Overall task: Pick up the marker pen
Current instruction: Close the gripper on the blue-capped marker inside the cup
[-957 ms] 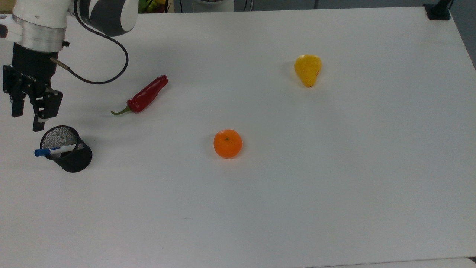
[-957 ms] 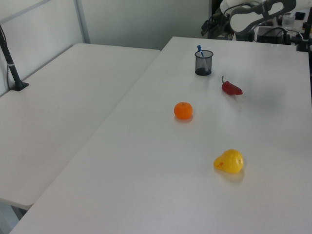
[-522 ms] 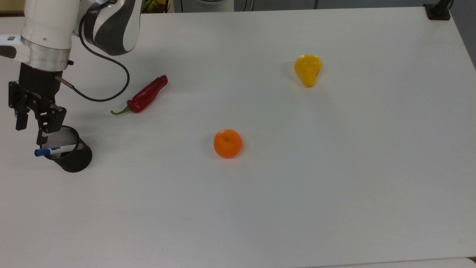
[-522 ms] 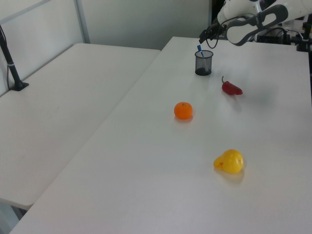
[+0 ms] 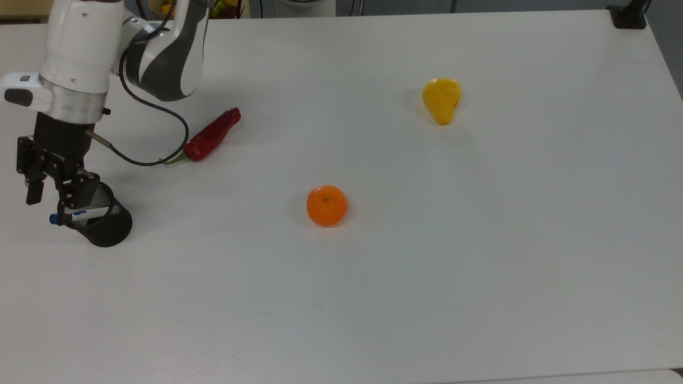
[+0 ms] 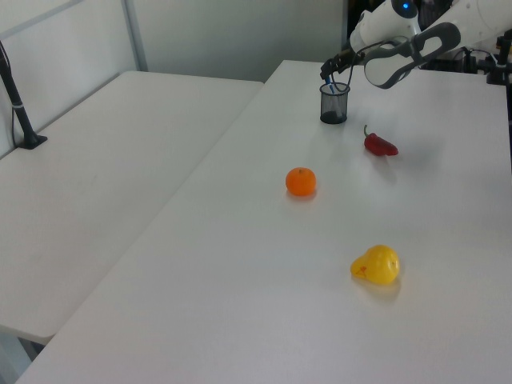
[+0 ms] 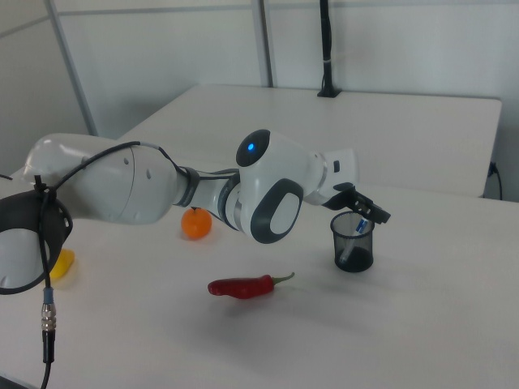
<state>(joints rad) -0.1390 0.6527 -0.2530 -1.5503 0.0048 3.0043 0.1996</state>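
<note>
I see the claw (image 5: pixel 49 205) spread wide, straddling the marker's (image 5: pixel 74 216) blue cap end at the cup's (image 5: pixel 109 232) rim, top view's left; contact not discernible. Marker leans inside the mesh cup on the tabletop (image 5: pixel 427 266). Chili (image 5: pixel 211 137), orange (image 5: pixel 326 206), pear (image 5: pixel 442 99) lie apart.

one marker pen (image 5: pixel 74 215), standing in one black mesh pen cup (image 5: pixel 101 224). one red chili (image 5: pixel 211 136). one orange (image 5: pixel 326 206). one yellow pear (image 5: pixel 442 100). that makes three pieces of produce on the white counter (image 5: pixel 480 256), one of each kind. one robot arm (image 5: pixel 85 48) with one end effector (image 5: pixel 47 208), which has two fingers. one black cable (image 5: pixel 155 128) loops from the arm's wrist. the left view shows two white counters side by side, and one black post (image 6: pixel 18 100) on the second.
</note>
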